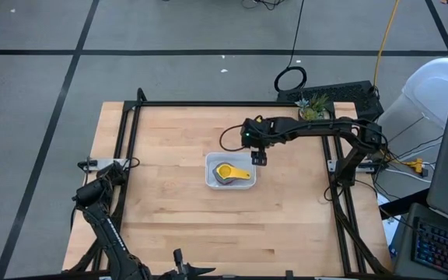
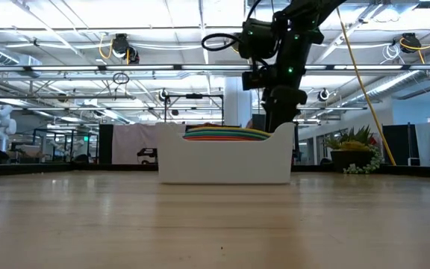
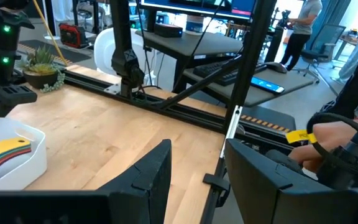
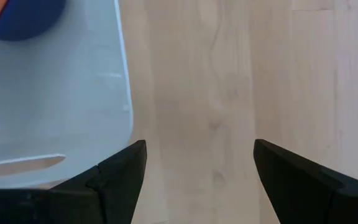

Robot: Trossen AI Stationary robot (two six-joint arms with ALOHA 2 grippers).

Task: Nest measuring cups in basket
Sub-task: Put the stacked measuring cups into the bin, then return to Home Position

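The white basket [image 1: 230,174] sits mid-table with the measuring cups [image 1: 229,172] stacked inside it, yellow on top. In the low view their coloured handles [image 2: 226,134] lie layered above the basket's rim [image 2: 225,161]. My right gripper [image 1: 260,159] hangs open just above the basket's far right corner, pointing down; in its wrist view the basket's wall [image 4: 73,93] lies beside the open fingers [image 4: 197,180], over bare wood. My left gripper [image 3: 197,180] is open and parked at the table's left near edge [image 1: 99,187].
A small potted green plant [image 1: 314,107] stands at the table's far right corner, also seen in the low view [image 2: 355,153]. A black frame rail [image 1: 208,103] runs along the far edge. Bare wood surrounds the basket on all sides.
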